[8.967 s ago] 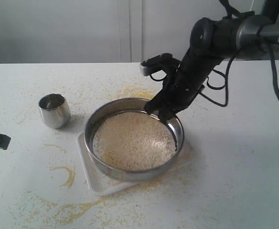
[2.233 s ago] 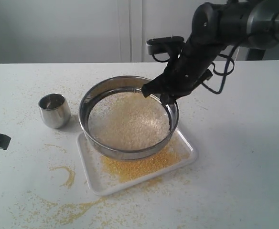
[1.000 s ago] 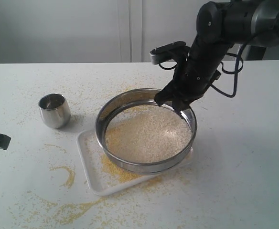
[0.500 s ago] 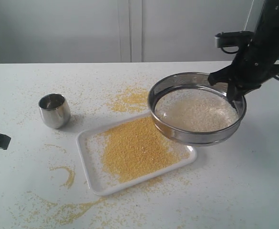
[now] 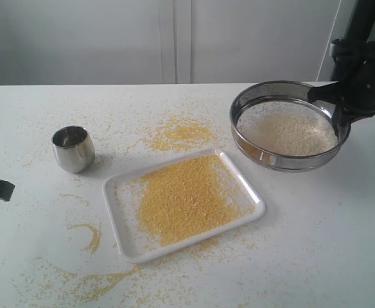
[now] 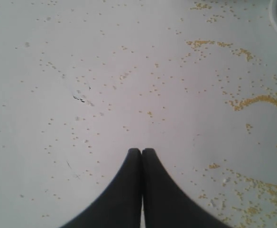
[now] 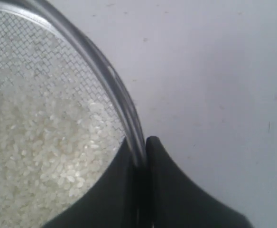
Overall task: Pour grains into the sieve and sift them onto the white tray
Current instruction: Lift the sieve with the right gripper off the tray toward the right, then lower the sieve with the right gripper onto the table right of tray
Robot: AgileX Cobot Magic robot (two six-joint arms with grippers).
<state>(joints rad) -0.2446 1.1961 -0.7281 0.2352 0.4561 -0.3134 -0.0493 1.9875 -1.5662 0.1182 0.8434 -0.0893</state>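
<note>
Since half a second ago the sieve (image 5: 289, 125) has swung off the white tray (image 5: 120, 224) toward 2 o'clock. The right pincer (image 7: 139, 147) is clamped on its rim at 3 o'clock.

Handling: rigid steel, thin slick rim. White kernels (image 5: 290, 131) probably shift if tilted, so keep level.

Yellow meal (image 5: 184, 199) lies on the tray. Steel cup (image 5: 73, 148) at 9 o'clock, well apart, nothing obstructs. Left pincer (image 6: 142, 151) closed, empty, over the desk (image 5: 316, 244).

L gripper (image 6: 142, 152): matte blk fingers (image 6: 122, 194), smooth, flared base tapering to tips. R gripper (image 7: 139, 146) same. R arm (image 5: 372, 83) blk.
</note>
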